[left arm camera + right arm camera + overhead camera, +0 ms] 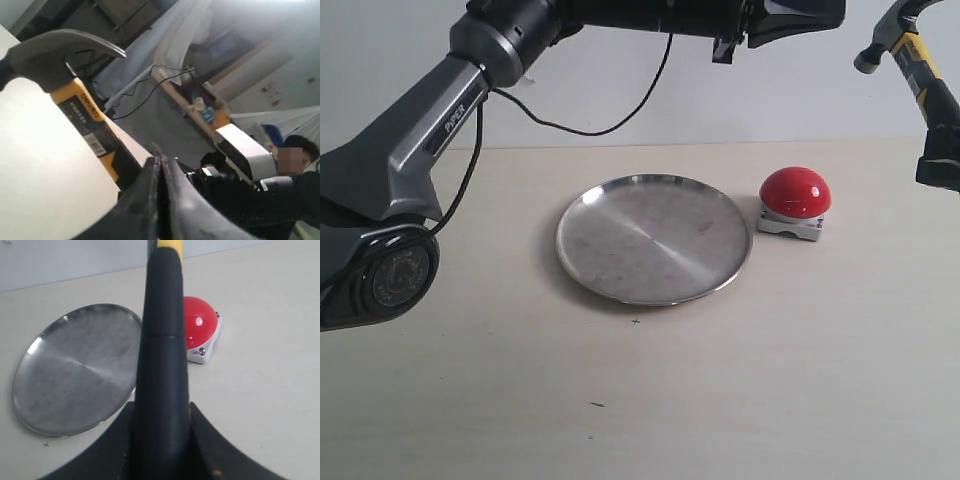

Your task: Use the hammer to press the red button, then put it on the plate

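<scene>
Hammer (910, 50) is gripped at the handle by right fingers (210, 440) and held raised beyond red button (795, 192). Left fingers (145, 200) closed, empty. Pressing step judged pending: head to be lowered onto dome. Plate (620, 215) lies beside the button.

The round silver metal plate (620, 255) is filling the middle of the pale beige tabletop (740, 400), and the glossy red dome button (796, 192) on its small grey base is sitting just beside the plate's right rim, leaving a narrow gap. The near half of the tabletop is lying open for a reach. The grey left arm (420, 145) is spanning the upper left, and the yellow-necked claw hammer (918, 72) is hanging at the upper right
</scene>
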Available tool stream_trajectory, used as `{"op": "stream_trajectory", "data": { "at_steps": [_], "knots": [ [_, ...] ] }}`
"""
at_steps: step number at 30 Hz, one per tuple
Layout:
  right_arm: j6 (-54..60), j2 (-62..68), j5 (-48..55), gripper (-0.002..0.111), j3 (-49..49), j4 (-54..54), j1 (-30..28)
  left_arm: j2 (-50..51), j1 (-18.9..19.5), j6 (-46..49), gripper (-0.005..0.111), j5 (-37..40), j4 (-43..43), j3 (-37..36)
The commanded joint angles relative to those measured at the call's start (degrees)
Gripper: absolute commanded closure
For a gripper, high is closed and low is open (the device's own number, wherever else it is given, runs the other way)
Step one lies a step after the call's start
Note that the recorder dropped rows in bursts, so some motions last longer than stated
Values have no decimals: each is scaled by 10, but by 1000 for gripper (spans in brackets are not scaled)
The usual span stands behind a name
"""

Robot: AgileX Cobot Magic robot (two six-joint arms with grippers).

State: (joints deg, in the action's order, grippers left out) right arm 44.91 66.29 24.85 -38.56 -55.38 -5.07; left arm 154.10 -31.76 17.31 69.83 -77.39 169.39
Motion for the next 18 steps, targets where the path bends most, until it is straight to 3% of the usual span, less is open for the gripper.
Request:
{"op": "stream_trajectory", "data": {
  "at_steps": [1,7,10,18],
  "knots": [
    [4,-9,-21,108,-7,-11,-3,-31,-9,-13,107,1,102,5],
    [4,-9,-21,108,-7,-11,-3,-43,-17,-36,107,1,245,5],
    [4,-9,-21,108,-7,-11,-3,-47,-33,-43,107,1,341,5],
    [4,-9,-24,108,-7,-11,-3,-48,-73,-37,107,1,494,5]
  ]
}}
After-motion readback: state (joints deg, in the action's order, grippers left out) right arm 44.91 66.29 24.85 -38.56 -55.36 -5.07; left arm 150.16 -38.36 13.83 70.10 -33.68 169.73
